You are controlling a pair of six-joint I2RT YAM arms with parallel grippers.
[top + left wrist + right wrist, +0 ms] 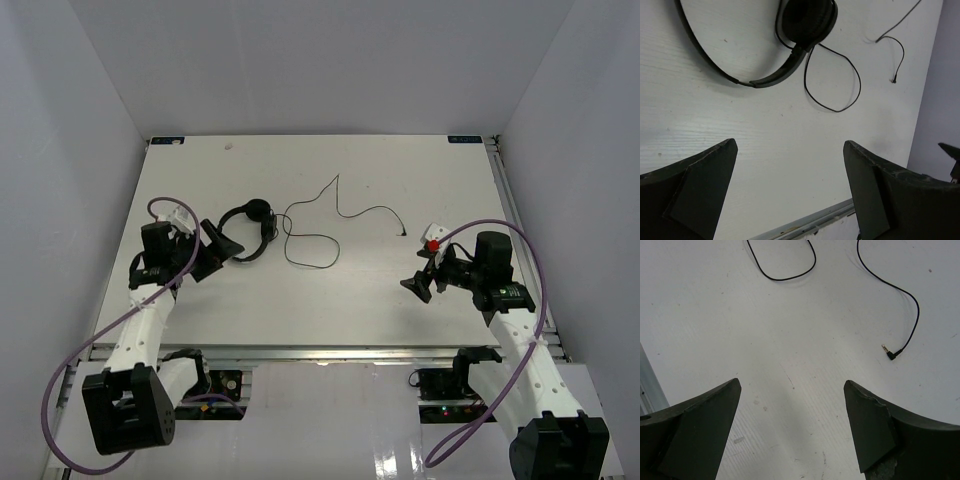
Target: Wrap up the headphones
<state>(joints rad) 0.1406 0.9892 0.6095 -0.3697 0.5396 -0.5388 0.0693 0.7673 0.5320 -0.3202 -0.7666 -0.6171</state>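
The black headphones (250, 228) lie flat on the white table, left of centre. In the left wrist view the thin headband (760, 81) curves below one round earcup (807, 17). The thin cord (312, 262) loops once beside them, then snakes right to its plug (403, 234). My left gripper (222, 254) is open and empty just left of the headband, hovering over bare table (790, 145). Over at the right, my right gripper (420, 276) stands open and empty too (792, 382), near and right of the plug (890, 354). The cord loop (785, 277) lies beyond it.
Thick purple robot cables (150, 300) (535, 270) trail from both arms. A metal rail (320, 350) runs along the table's near edge (810, 222). White walls close in the left, right and far sides.
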